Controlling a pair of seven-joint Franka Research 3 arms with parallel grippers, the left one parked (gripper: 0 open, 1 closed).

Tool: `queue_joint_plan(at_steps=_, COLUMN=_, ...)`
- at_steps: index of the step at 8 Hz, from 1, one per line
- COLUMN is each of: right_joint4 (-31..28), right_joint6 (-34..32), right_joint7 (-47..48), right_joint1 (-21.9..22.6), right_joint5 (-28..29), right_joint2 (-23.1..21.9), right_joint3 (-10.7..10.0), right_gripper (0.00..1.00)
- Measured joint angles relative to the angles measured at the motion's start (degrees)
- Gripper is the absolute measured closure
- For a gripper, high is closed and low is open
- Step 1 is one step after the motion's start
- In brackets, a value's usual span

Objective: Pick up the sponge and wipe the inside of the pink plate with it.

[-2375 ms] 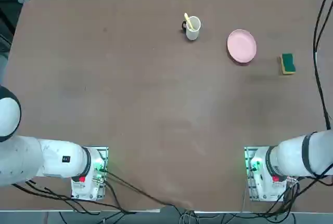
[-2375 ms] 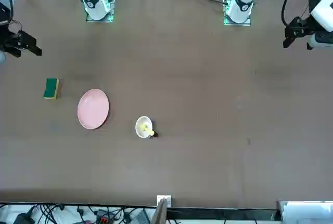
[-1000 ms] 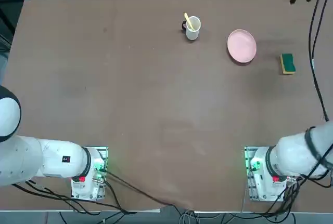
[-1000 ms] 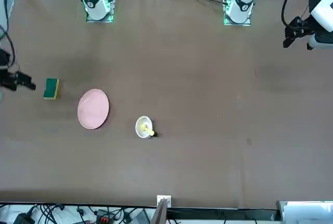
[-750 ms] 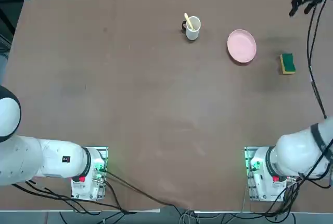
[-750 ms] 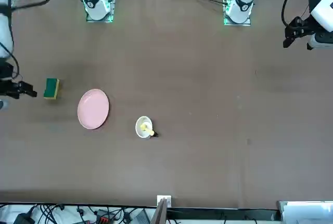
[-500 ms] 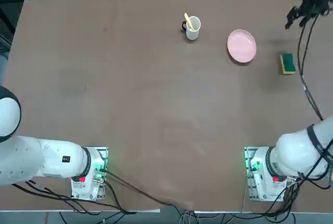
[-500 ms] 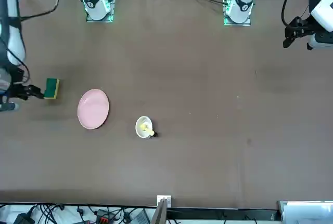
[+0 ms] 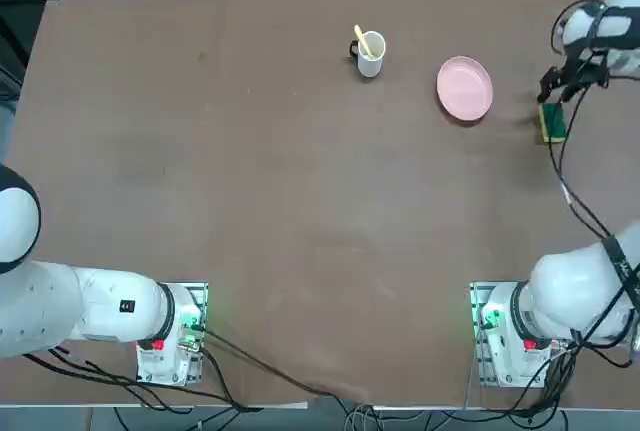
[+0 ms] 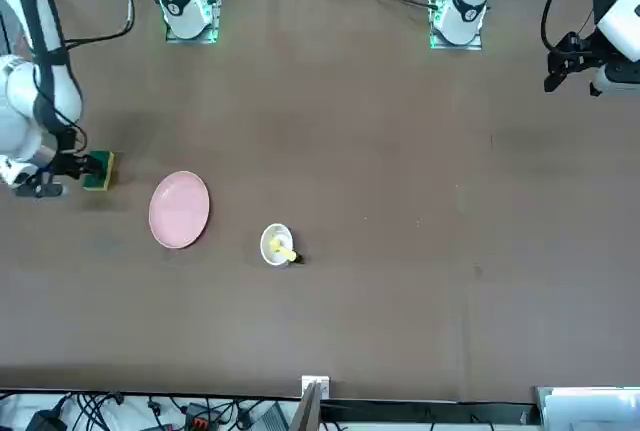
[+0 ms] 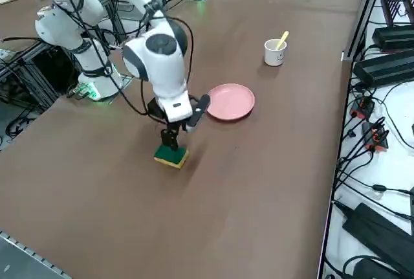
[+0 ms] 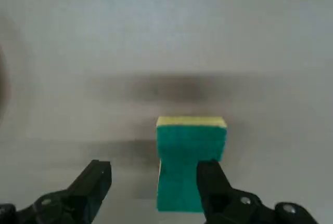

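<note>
The sponge (image 9: 552, 124) is seen lying flat on the table (image 9: 300, 171), green side up, a short way from the pink plate (image 9: 464, 89) on the side turned away from the white mug (image 9: 370, 54), and it is not touched by the plate. The right gripper (image 11: 171, 138) is held just above the sponge, pointed down, with its fingers (image 12: 93, 180) spread wide apart and nothing gripped between them. The mug, with a yellow utensil (image 9: 364, 41) in it, is placed on the other side of the plate, well apart from the sponge

Bare table (image 9: 300, 181) surrounds the sponge (image 9: 552, 125); pink plate (image 9: 464, 88) near.
</note>
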Motion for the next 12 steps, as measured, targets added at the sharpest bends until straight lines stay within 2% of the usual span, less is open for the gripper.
queue_joint_plan(at_steps=8, right_joint4=-0.1, right_joint6=2.4, right_joint7=-0.6, right_joint1=-3.6, right_joint5=-3.7, right_joint2=4.1, right_joint3=0.0, right_gripper=0.00)
queue_joint_plan(at_steps=12, right_joint4=-0.1, right_joint6=3.6, right_joint7=-0.9, right_joint1=-3.9, right_joint5=-3.7, right_joint2=5.3, right_joint3=0.0, right_gripper=0.02)
